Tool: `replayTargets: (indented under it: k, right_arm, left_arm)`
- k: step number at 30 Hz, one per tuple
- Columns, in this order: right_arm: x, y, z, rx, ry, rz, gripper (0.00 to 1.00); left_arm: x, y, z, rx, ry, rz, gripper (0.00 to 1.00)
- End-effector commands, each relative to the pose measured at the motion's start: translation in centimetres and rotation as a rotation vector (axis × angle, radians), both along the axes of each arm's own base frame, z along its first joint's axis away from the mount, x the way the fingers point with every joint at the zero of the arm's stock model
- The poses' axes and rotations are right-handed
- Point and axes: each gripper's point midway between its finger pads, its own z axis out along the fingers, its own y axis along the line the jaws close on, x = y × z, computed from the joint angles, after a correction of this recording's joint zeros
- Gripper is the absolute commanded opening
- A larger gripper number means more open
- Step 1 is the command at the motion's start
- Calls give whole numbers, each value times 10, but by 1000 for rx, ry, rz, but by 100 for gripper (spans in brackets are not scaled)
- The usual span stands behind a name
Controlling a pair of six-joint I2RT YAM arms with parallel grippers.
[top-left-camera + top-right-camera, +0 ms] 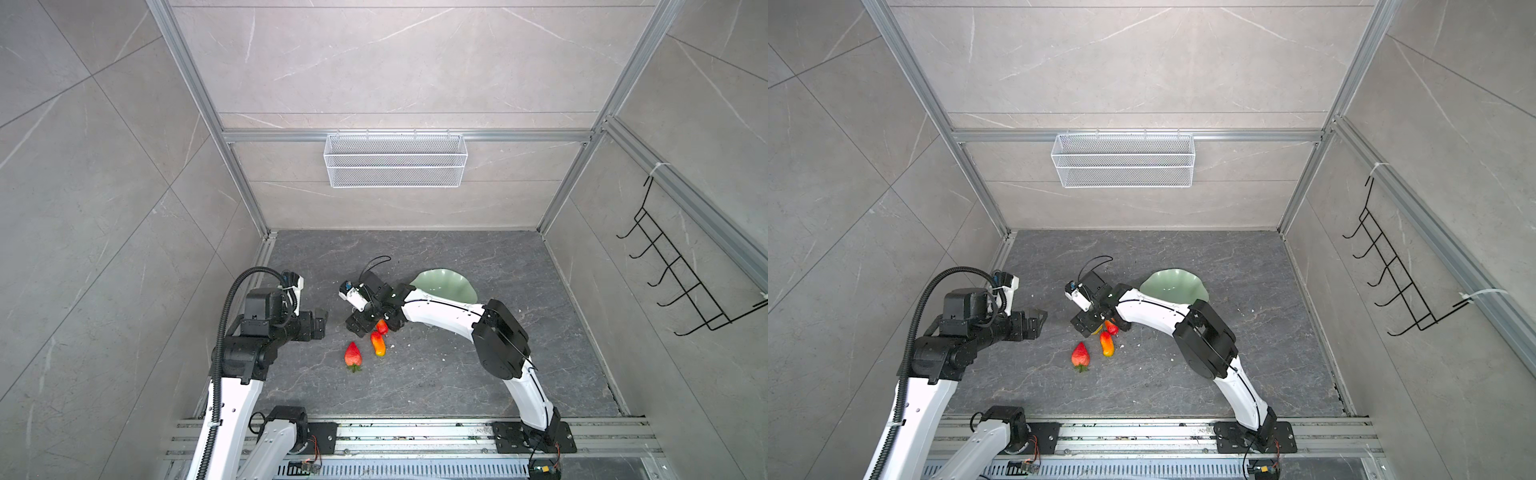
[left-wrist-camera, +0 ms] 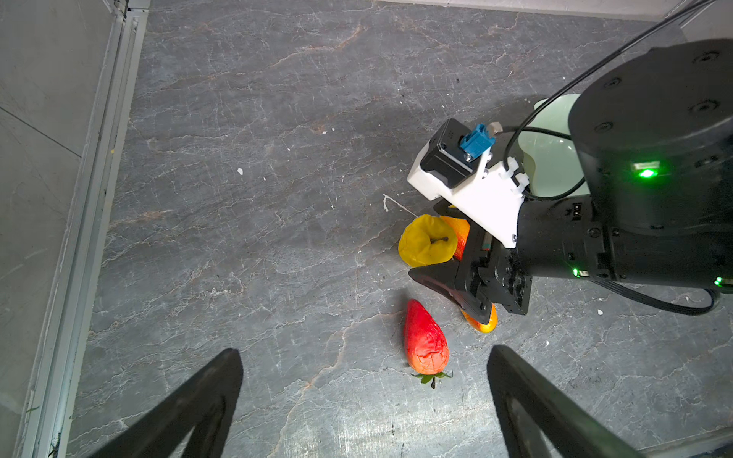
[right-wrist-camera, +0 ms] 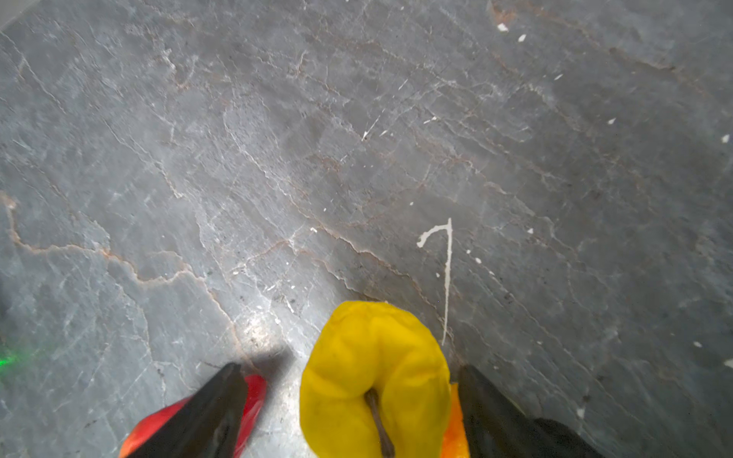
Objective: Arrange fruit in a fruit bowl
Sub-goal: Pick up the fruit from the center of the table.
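Observation:
Between the fingers of my right gripper (image 3: 349, 368), a knobbly yellow fruit (image 3: 375, 380) lies on the dark stone table. The jaws are open and straddle it, with a gap on one side. An orange elongated fruit (image 3: 454, 432) presses against the yellow one by one finger. A red-orange elongated fruit (image 1: 378, 344) lies just outside the other finger. The red strawberry (image 1: 353, 355) rests nearer the front, by itself. My left gripper (image 1: 322, 322) hovers open and empty to the left of the fruit. Behind the right arm, the mint-green fruit bowl (image 1: 446, 282) is partly hidden.
A white wire mesh basket (image 1: 395, 160) hangs on the back wall. On the right wall is a black hook rack (image 1: 681, 270). Aluminium rails (image 1: 415, 436) carry both arm bases along the front edge. Small white specks dot the table.

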Motion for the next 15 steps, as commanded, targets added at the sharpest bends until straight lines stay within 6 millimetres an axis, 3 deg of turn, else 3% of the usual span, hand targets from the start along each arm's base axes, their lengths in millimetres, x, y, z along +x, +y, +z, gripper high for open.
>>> replayTargets:
  k: [1, 6, 10, 15]
  right_arm:
    - [-3, -2, -14, -47, 24, -15, 81]
    - [-2, -2, -21, -64, 26, -20, 79]
    - [-1, 3, -21, -53, 26, -24, 69]
    - [1, 5, 1, -24, 6, -23, 54]
  left_arm:
    - [1, -3, 4, 8, -18, -31, 100]
    - [5, -2, 4, 11, -20, -29, 100]
    - [9, -3, 5, 10, -34, -29, 100]
    - [11, -3, 6, 12, -35, -29, 100]
